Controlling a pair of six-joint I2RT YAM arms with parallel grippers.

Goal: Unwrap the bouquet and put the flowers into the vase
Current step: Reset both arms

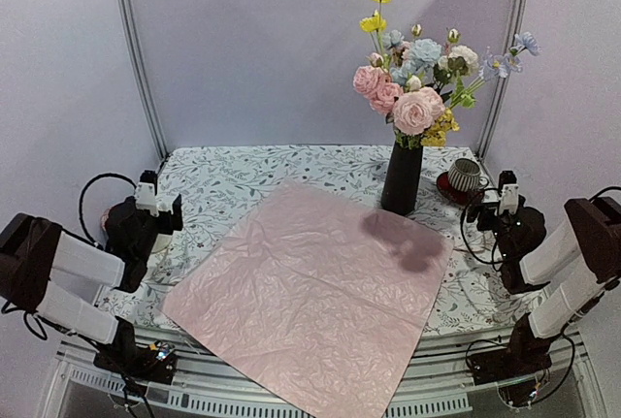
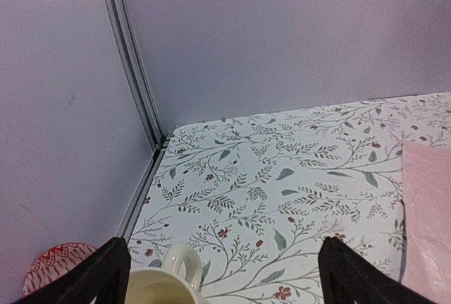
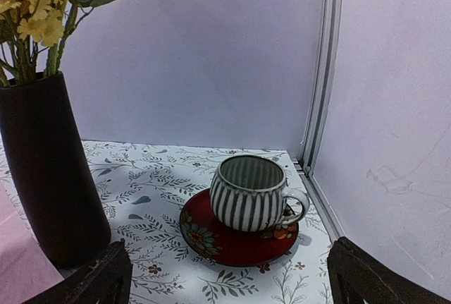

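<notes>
The flowers (image 1: 415,83), pink, yellow, pale blue and cream, stand upright in the black vase (image 1: 402,177) at the back right of the table. The bouquet's pink wrapping paper (image 1: 310,292) lies unfolded and flat across the middle. My left gripper (image 1: 163,209) hovers at the left edge, open and empty, and its fingers (image 2: 99,276) frame a cream cup (image 2: 165,284). At the right edge my right gripper (image 1: 483,207) is open and empty, facing the vase (image 3: 49,177) and the yellow blooms (image 3: 35,8). Both grippers are well apart from the vase.
A striped cup (image 3: 250,191) on a red saucer (image 3: 211,237) sits just right of the vase, in front of the right gripper (image 3: 229,270). A red patterned saucer (image 2: 56,265) lies beside the cream cup. The floral tablecloth (image 1: 233,180) ends at the back walls and corner posts (image 1: 136,59).
</notes>
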